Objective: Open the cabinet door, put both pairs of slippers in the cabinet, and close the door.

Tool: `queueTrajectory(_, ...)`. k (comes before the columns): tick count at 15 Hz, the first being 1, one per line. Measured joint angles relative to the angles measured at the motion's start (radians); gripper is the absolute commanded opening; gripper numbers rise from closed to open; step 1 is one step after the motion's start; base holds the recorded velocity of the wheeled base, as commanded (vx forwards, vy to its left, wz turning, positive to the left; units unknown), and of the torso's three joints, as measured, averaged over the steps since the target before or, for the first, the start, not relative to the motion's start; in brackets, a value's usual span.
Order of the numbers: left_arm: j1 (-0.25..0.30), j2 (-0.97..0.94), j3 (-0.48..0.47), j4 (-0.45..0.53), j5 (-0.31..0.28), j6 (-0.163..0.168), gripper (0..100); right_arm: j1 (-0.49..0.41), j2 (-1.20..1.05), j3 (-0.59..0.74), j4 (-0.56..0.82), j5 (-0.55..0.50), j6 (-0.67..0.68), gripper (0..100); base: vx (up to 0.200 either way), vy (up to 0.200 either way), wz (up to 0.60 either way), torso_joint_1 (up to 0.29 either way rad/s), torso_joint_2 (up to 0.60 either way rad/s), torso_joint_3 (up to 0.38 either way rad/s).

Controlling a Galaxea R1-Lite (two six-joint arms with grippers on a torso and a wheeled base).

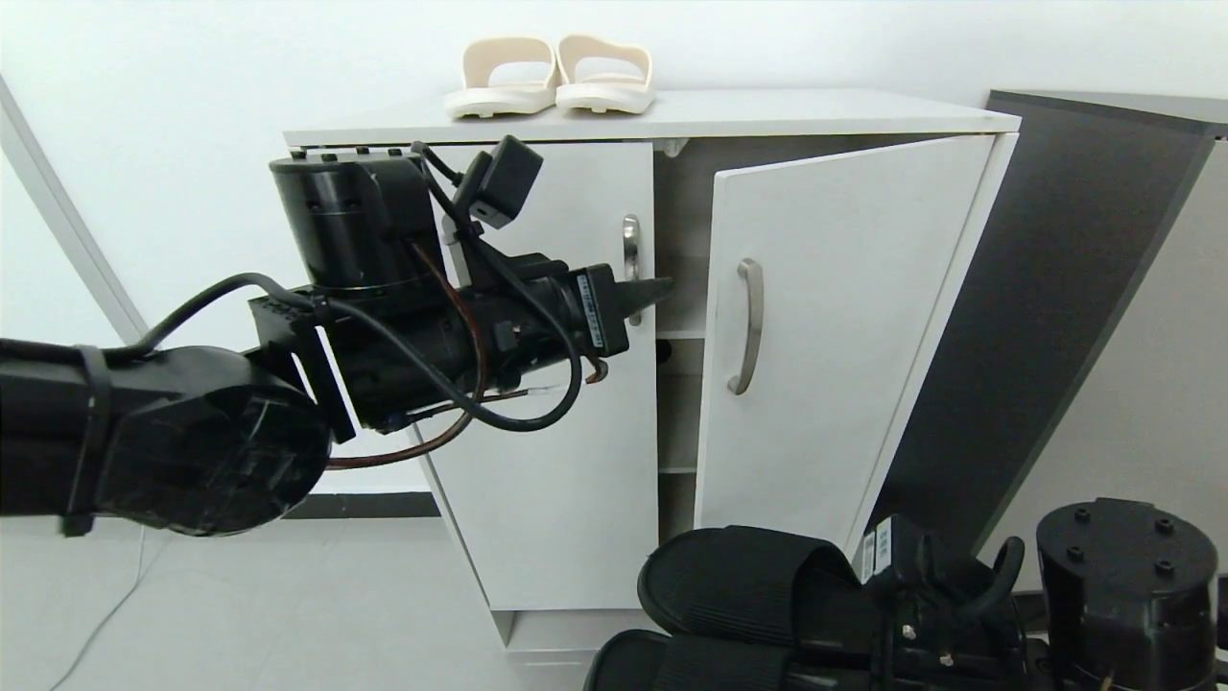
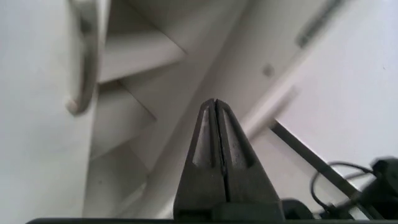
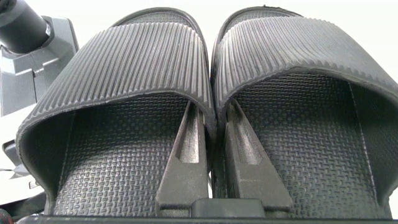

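The white cabinet (image 1: 537,480) has its left door shut and its right door (image 1: 835,317) swung partly open, showing shelves inside. A beige pair of slippers (image 1: 552,77) rests on the cabinet top. My left gripper (image 1: 660,288) is shut and empty, its tip in the gap between the doors, beside the left door's handle (image 1: 630,251). In the left wrist view the shut fingers (image 2: 208,143) point at the inner shelves, with the handle (image 2: 84,62) to one side. My right gripper (image 3: 211,162) is shut on the touching inner sides of the black pair of slippers (image 3: 149,74), held low in front of the cabinet (image 1: 739,585).
A dark grey panel (image 1: 1055,288) stands right of the cabinet, close behind the open door. The right door's handle (image 1: 748,326) faces me. Grey floor (image 1: 288,614) lies open to the left of the cabinet. A white wall runs behind.
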Motion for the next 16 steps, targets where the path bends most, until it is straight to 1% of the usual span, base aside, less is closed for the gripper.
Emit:
queueTrajectory(1,0.007,0.025,-0.019,-0.026,-0.001,-0.002,0,0.001,0.001,0.003,0.003,0.0,-0.001,0,0.0,0.0,0.0,0.0,0.0,0.0)
queueTrajectory(3,0.009,0.074,-0.069,-0.049,-0.001,-0.013,0,0.002,0.003,0.006,0.003,0.0,-0.001,0,0.0,0.0,0.0,0.0,0.0,0.0)
queueTrajectory(7,-0.007,0.14,-0.137,-0.053,0.001,-0.015,0,0.003,0.011,0.01,0.001,0.0,-0.018,0,0.0,0.0,0.0,0.0,0.0,0.0)
queueTrajectory(11,-0.013,0.152,-0.143,-0.053,0.006,-0.016,0,0.003,0.02,0.017,0.002,0.001,-0.03,0,-0.2,0.0,0.0,0.0,0.01,0.002)
queueTrajectory(13,-0.025,0.153,-0.142,-0.055,0.007,-0.013,0,0.008,0.021,0.017,0.001,0.0,-0.03,0,-0.2,0.0,0.0,0.002,0.0,0.0)
queueTrajectory(16,-0.083,0.153,-0.143,-0.062,0.007,-0.007,0,0.014,0.022,0.02,0.003,0.001,-0.03,0,-0.2,0.0,0.0,-0.002,0.0,0.002)
